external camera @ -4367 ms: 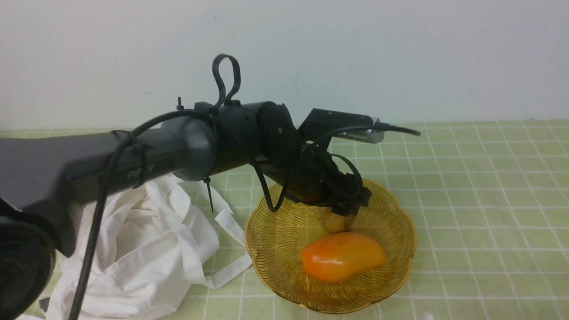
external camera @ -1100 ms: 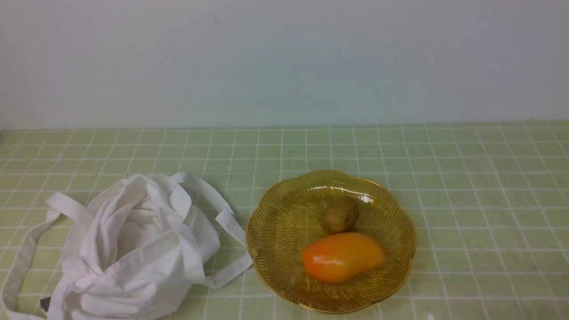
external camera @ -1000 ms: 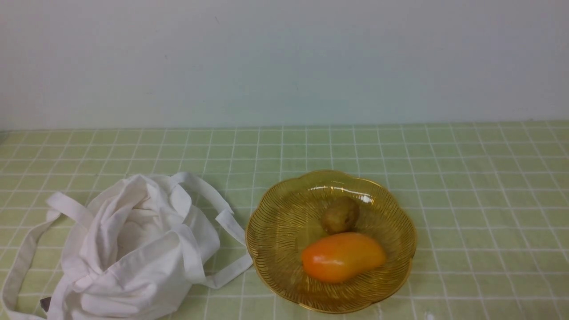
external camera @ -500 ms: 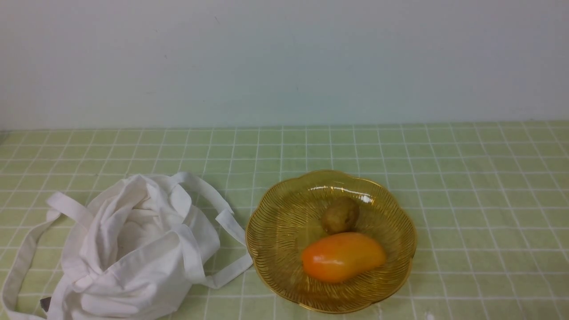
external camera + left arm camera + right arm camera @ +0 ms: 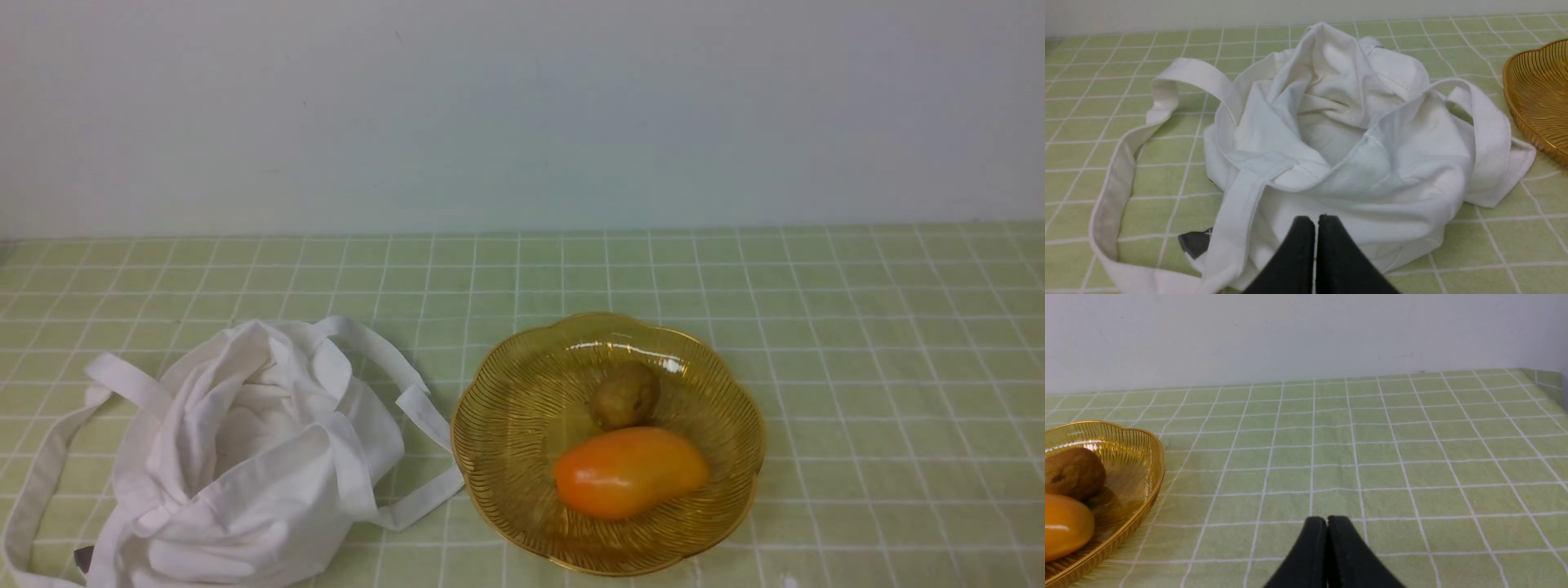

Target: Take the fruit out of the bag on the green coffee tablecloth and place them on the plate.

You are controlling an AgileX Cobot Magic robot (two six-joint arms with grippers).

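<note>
Gone from over the plate (image 5: 490, 506) is your left arm; both your left gripper (image 5: 1316, 222) and right gripper (image 5: 1327, 522) are closed on nothing. Your dull brown, oval fruit (image 5: 625, 395) sits in the plate against the glossy mango (image 5: 631, 473), inside the scalloped rim, with open cloth (image 5: 890, 392) to the right.

The kind of room can't be told for certain. A plain, pale wall with small marks (image 5: 522, 114) stands behind the far edge of a tabletop spread with a pale green cloth gridded in thin white lines (image 5: 898, 367). That homely covering would suit a dining corner, yet nothing visible settles it.
</note>
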